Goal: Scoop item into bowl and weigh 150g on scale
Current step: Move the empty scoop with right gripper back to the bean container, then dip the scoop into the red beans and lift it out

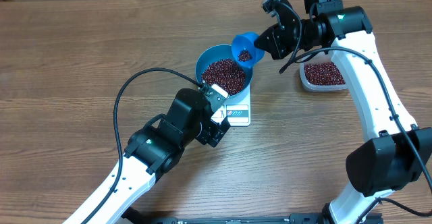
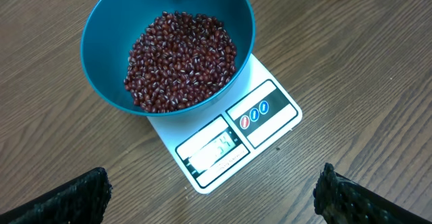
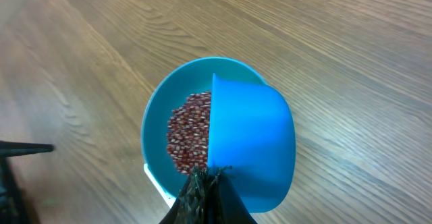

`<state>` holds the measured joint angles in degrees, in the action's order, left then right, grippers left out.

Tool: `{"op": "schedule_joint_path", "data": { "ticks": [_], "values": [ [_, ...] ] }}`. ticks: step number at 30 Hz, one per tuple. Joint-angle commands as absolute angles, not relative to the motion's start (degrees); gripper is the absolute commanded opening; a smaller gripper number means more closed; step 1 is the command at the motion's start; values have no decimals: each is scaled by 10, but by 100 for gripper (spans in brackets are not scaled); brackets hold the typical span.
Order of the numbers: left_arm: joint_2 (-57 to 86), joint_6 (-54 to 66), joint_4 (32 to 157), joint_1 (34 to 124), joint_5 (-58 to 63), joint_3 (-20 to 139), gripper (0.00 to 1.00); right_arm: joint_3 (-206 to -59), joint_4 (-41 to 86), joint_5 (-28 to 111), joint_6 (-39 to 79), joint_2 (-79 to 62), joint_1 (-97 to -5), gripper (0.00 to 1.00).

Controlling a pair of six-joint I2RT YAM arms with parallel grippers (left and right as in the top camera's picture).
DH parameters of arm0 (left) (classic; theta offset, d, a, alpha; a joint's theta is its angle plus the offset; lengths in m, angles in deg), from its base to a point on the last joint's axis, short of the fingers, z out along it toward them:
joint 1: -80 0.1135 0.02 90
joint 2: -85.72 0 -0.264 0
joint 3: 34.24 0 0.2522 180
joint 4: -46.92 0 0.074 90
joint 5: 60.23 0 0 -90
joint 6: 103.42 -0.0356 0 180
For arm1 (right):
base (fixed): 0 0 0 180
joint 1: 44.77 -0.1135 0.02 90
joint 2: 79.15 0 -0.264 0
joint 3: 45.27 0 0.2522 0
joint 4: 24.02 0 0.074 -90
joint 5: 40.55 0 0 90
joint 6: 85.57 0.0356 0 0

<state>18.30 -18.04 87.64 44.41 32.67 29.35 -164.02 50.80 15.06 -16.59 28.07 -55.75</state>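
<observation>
The blue bowl (image 1: 204, 61) stands on the white scale (image 1: 240, 113) and holds a heap of red-brown beans, the item (image 1: 226, 75). A small blue scoop (image 1: 243, 43) with some beans in it hangs tilted over the bowl's far right rim, and my right gripper (image 1: 264, 43) is shut on its handle. In the right wrist view the scoop (image 3: 253, 143) covers the right half of the bowl (image 3: 154, 119), with the right gripper (image 3: 209, 190) at the bottom edge. My left gripper (image 2: 212, 207) stands open just in front of the scale (image 2: 266, 113), short of the bowl (image 2: 101, 69). Its display digits are too faint to read.
A clear plastic tub (image 1: 305, 82) with more beans (image 1: 325, 74) sits to the right of the scale, under the right arm. The left arm's black cable (image 1: 125, 92) loops over the table left of the bowl. Bare wooden table (image 1: 81, 35) lies all around.
</observation>
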Motion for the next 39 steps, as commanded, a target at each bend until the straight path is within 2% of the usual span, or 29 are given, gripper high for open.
{"op": "schedule_joint_path", "data": {
  "ticks": [1, 6, 17, 24, 29, 34, 39],
  "values": [
    [179, -181, 875, 444, 334, 291, 99, -1653, 509, 114, -163, 258, -560, 4],
    [179, -181, 875, 444, 334, 291, 100, -1653, 510, 127, -163, 251, -539, 4],
    [179, -181, 874, 444, 334, 291, 100, -1653, 533, 246, -166, 225, -447, 4],
    [179, -181, 877, 444, 331, 291, 100, -1653, 563, 250, -168, 225, -357, 4],
    [179, -181, 876, 444, 350, 291, 100, -1653, 589, 265, -170, 225, -326, 4],
    [179, -181, 876, 444, 363, 291, 99, -1653, 599, 360, -161, 225, -329, 4],
    [179, -181, 876, 444, 362, 291, 100, -1653, 600, 517, -106, 225, -353, 4]
  ]
}}
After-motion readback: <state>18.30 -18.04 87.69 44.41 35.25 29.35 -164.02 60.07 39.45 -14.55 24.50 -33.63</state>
